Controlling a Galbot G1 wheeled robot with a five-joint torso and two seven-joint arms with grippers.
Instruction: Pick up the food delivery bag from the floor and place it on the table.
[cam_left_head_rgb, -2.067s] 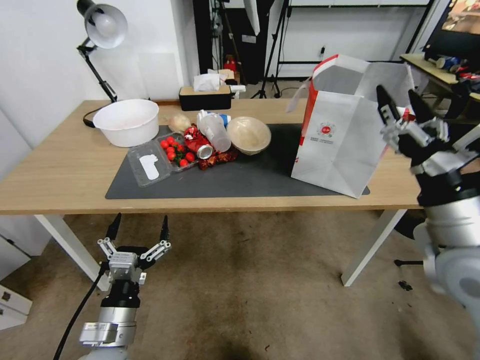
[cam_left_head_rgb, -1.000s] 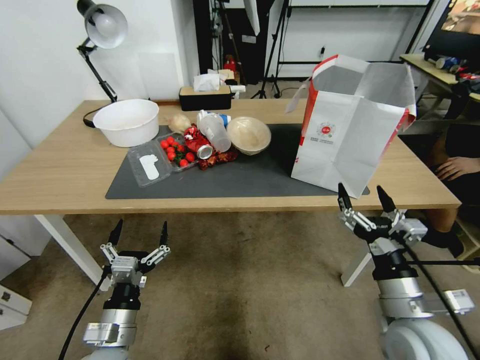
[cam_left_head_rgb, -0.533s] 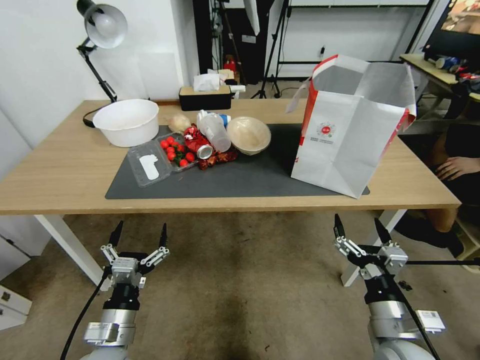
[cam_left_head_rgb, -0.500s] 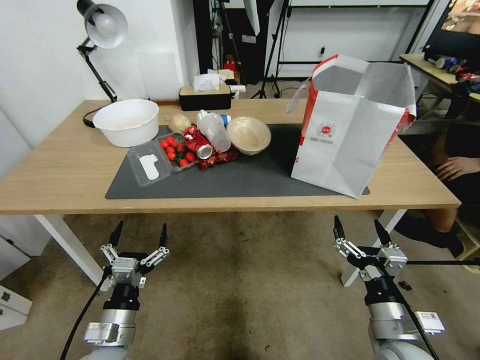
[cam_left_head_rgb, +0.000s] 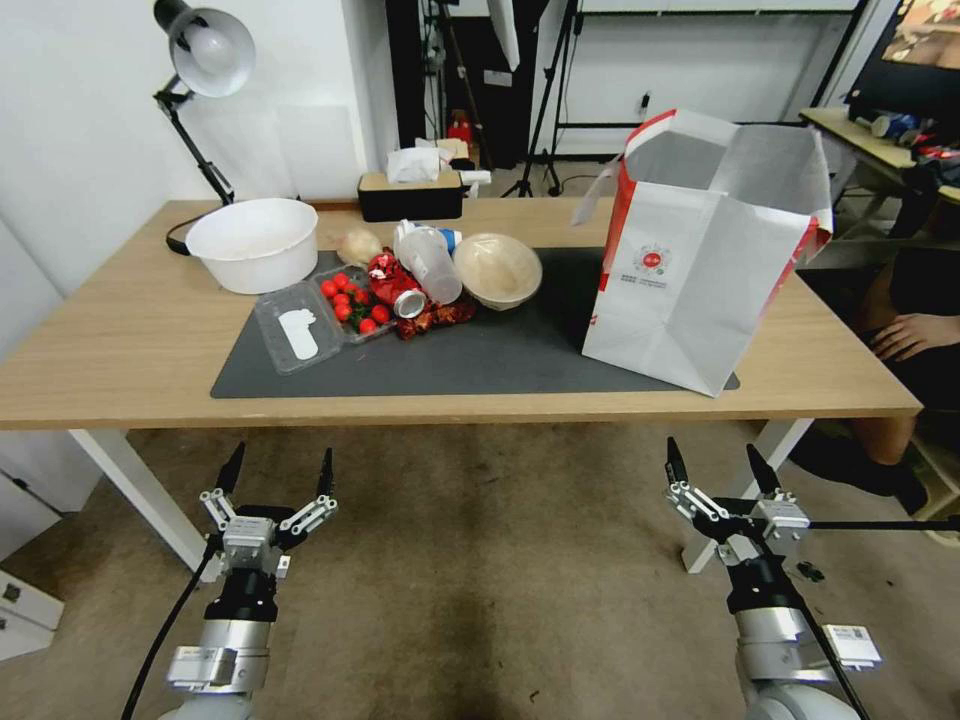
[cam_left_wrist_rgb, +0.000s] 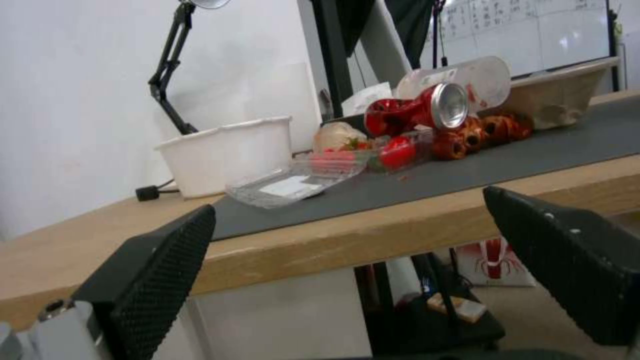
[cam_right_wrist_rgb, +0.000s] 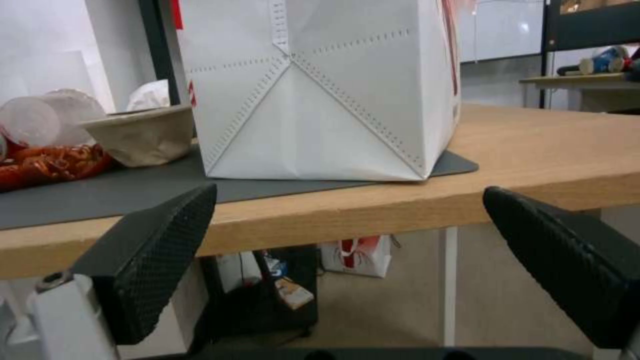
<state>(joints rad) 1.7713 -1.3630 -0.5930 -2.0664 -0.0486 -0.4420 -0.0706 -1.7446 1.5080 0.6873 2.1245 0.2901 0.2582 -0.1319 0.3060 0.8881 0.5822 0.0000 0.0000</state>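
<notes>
Bag (cam_left_head_rgb: 700, 270) upright on surface (cam_left_head_rgb: 120, 340), right end of mat (cam_left_head_rgb: 480, 360) (top open). L claw (cam_left_head_rgb: 277, 476) & R claw (cam_left_head_rgb: 717, 464) both spread wide, empty, well above floor (cam_left_head_rgb: 500, 580), in front of surface edge.

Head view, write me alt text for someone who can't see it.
A white and red food delivery bag stands upright on the right end of a dark grey mat on a light-wood table. Both the left gripper and right gripper hover open and empty over the carpet in front.
</notes>
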